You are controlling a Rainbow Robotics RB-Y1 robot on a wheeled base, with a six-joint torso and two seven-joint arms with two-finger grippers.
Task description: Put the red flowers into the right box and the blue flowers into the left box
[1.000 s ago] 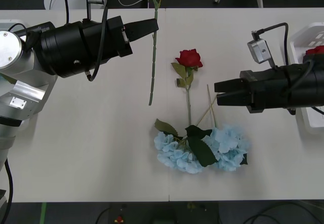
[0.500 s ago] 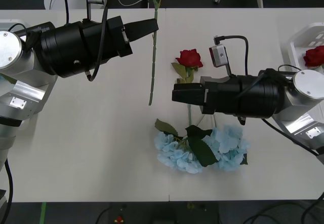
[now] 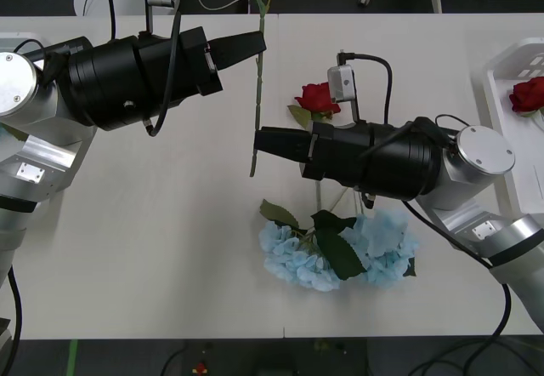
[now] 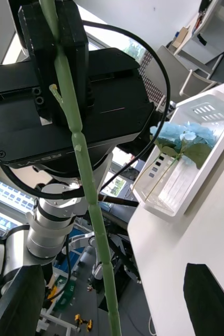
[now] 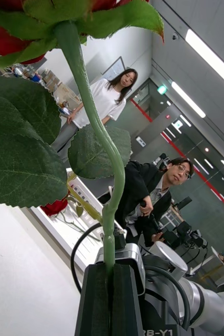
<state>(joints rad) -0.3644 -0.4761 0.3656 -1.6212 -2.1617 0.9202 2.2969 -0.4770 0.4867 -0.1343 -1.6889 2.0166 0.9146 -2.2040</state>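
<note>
While the left end effector (image 3: 255,44) pinches it, the rose (image 3: 257,70) hangs long-stemmed.

Even overhead light washes the white table (image 3: 170,223), shadows faint. Ceiling strip lights (image 5: 209,52) glare above the left wrist camera; its close rose leaves (image 5: 17,157) are soft, slightly out of focus.
</note>
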